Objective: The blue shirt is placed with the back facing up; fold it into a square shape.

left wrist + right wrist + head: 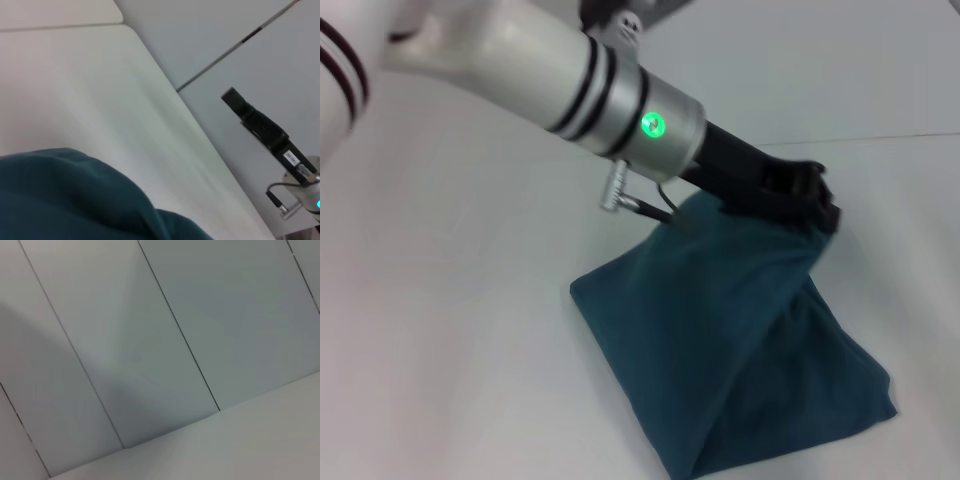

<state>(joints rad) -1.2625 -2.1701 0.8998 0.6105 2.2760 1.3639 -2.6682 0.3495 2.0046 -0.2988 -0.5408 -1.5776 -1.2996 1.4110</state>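
The blue shirt (720, 340) is a dark teal bundle, pulled up into a tent shape from the white table (450, 330). Its lower folds rest on the table and its peak hangs from my left gripper (810, 212), which is shut on the cloth at the top right of the bundle. The left arm reaches in from the upper left, across the head view. A fold of the blue shirt (65, 200) also fills the near corner of the left wrist view. My right gripper (256, 123) shows there as a black bar held in the air off the table's side, away from the cloth.
The white table (100, 90) ends in a rounded corner and a long edge close to the right arm. Grey wall panels (165, 330) stand behind it. A silver cable plug (620, 195) hangs under the left wrist.
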